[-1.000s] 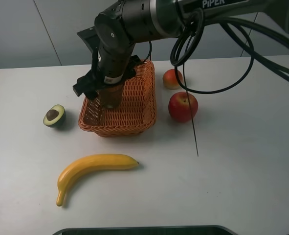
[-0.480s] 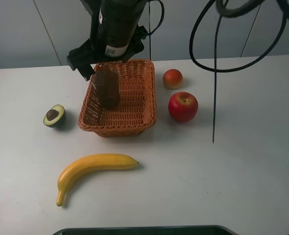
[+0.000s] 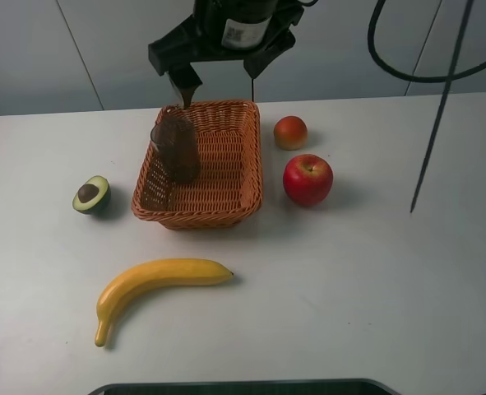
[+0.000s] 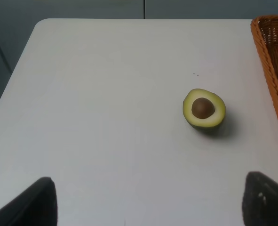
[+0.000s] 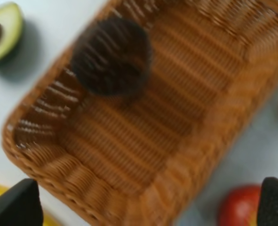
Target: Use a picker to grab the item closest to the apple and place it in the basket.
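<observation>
A red apple [image 3: 307, 179] lies right of the orange wicker basket [image 3: 255, 156], and a small peach-coloured fruit [image 3: 290, 132] sits just behind the apple on the table. A dark brown ribbed cylinder [image 3: 177, 148] stands inside the basket at its left side, also visible in the right wrist view [image 5: 111, 56]. My right gripper [image 3: 218, 86] hangs open above the basket's far rim, holding nothing; its fingers frame the basket [image 5: 49, 155] and the apple [image 5: 237, 207]. My left gripper [image 4: 150, 202] is open over bare table, short of the avocado.
A halved avocado [image 3: 91, 194] lies left of the basket, also in the left wrist view [image 4: 204, 108]. A banana [image 3: 156, 284] lies near the front. A thin black rod [image 3: 436, 123] hangs at the right. A dark strip [image 3: 251, 387] borders the front edge.
My right gripper has risen from down in the basket to above its far rim, leaving the brown cylinder standing inside. The hanging black rod has swung to the right.
</observation>
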